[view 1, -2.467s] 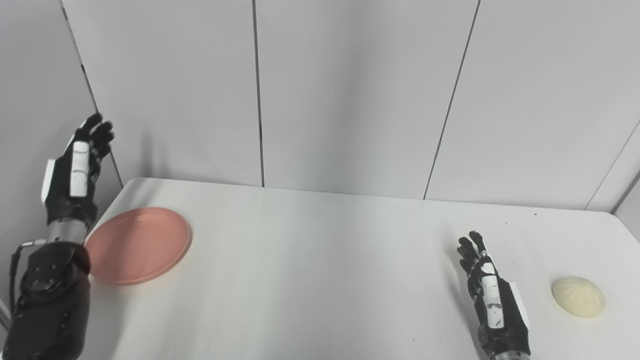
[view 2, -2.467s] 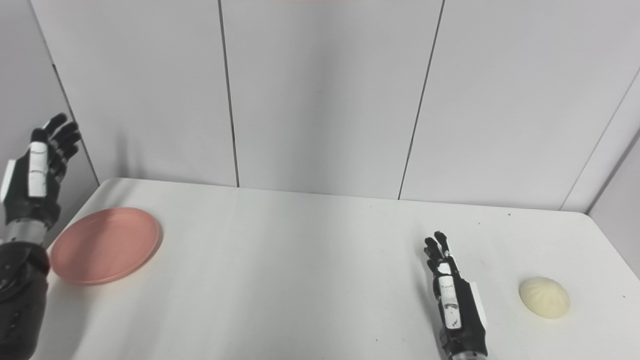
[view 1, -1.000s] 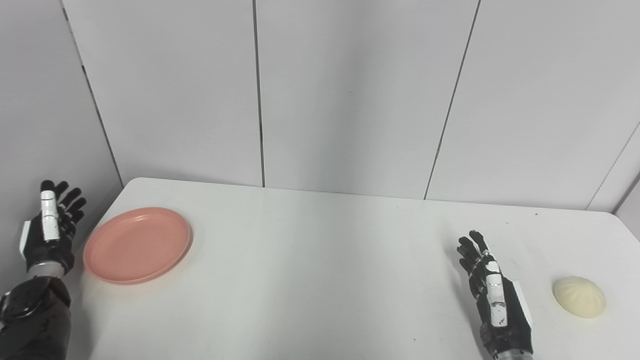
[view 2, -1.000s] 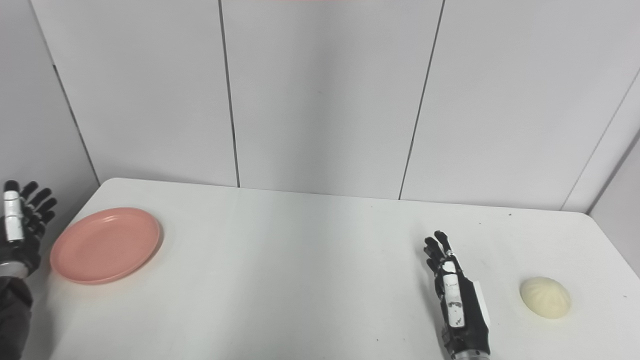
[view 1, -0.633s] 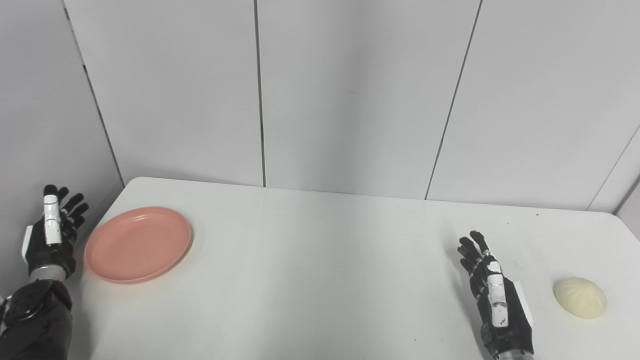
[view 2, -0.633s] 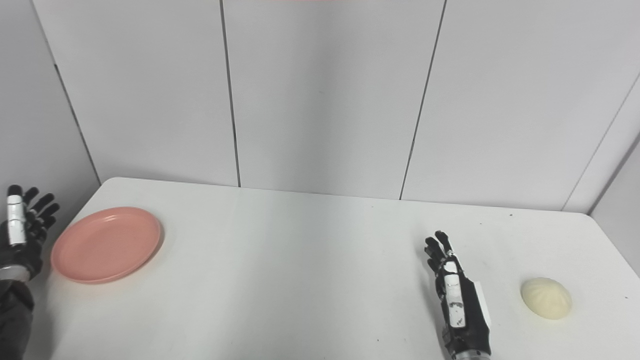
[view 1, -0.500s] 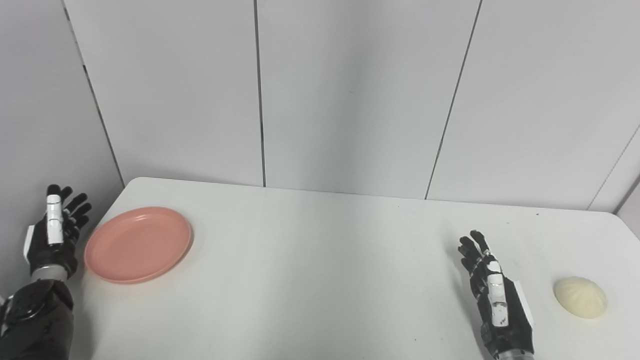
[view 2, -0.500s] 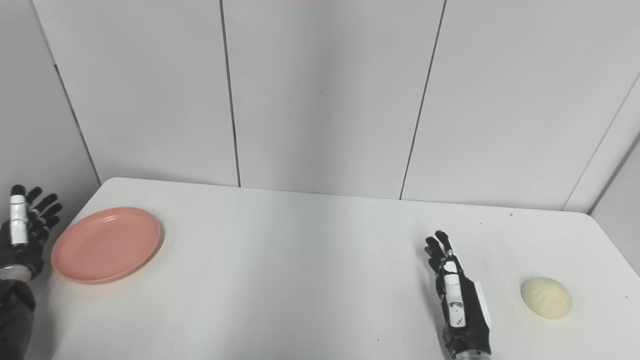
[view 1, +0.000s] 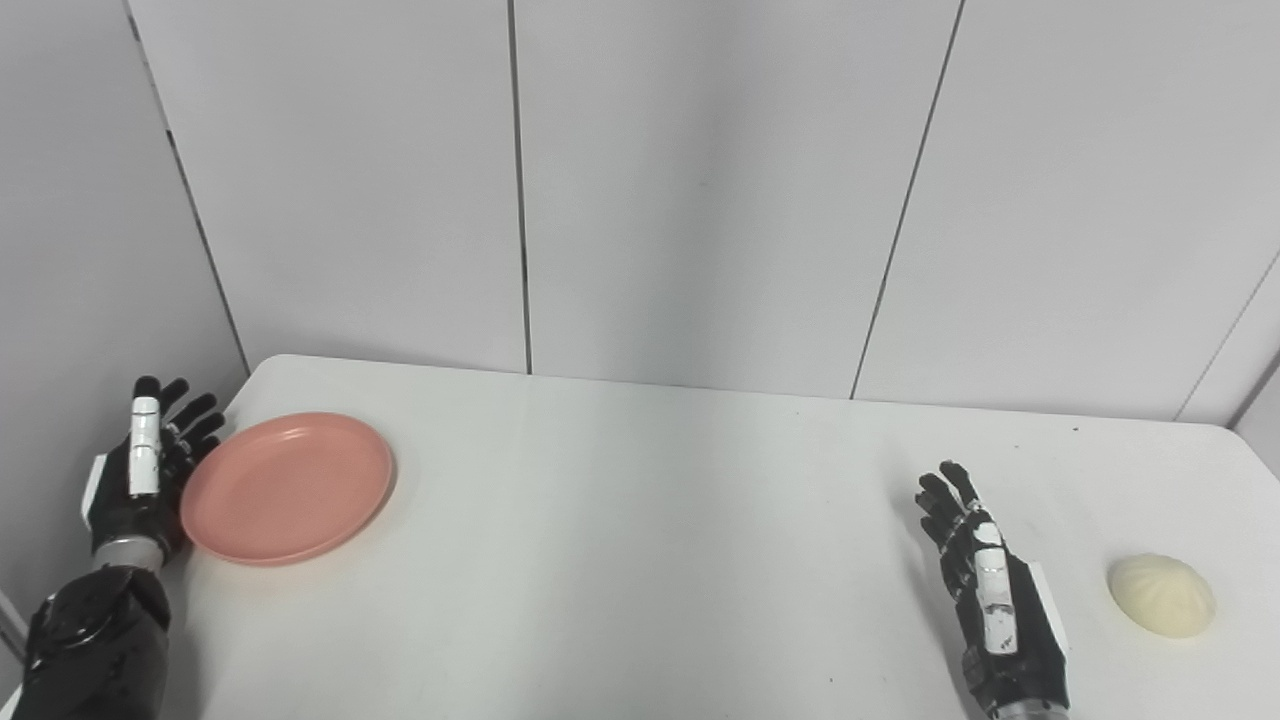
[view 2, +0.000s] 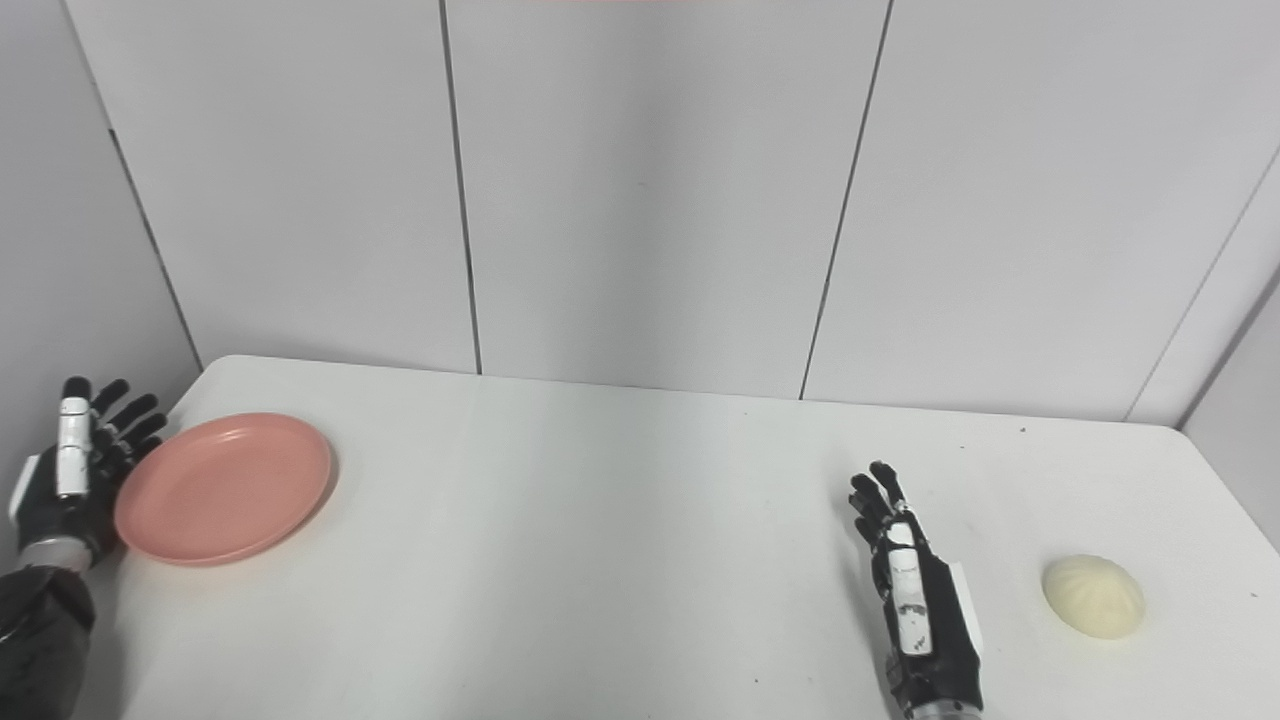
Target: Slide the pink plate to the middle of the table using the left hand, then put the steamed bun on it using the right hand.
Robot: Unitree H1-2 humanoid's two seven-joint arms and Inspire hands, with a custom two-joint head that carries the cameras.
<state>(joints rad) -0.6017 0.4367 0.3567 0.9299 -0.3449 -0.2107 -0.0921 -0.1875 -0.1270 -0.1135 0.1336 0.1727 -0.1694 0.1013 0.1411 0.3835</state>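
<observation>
Table: white, wide; everything below is located against it.

Pink plate: flat on the table's far-left end, near the left edge, well short of the middle where the task wants it. Empty.

My left hand: set edge-on against the plate's outer rim, off the table's left edge, fingers straight and spread, gripping nothing. It appears to touch the rim; I cannot confirm contact from either view. I place it on the outboard side because a slide needs a push from behind toward the table's middle, and an upright flat hand gives a broad face that should keep the plate from spinning off.

My right hand: resting low near the table's front-right, fingers extended and apart, holding nothing. It waits, since the bun has no destination until the plate is in the middle.

Steamed bun: on the table's right end, beside my right hand but clearly apart from it, dome up. Parking that hand close keeps the later reach short.

Judgement: step one under way, plate barely off its start.
</observation>
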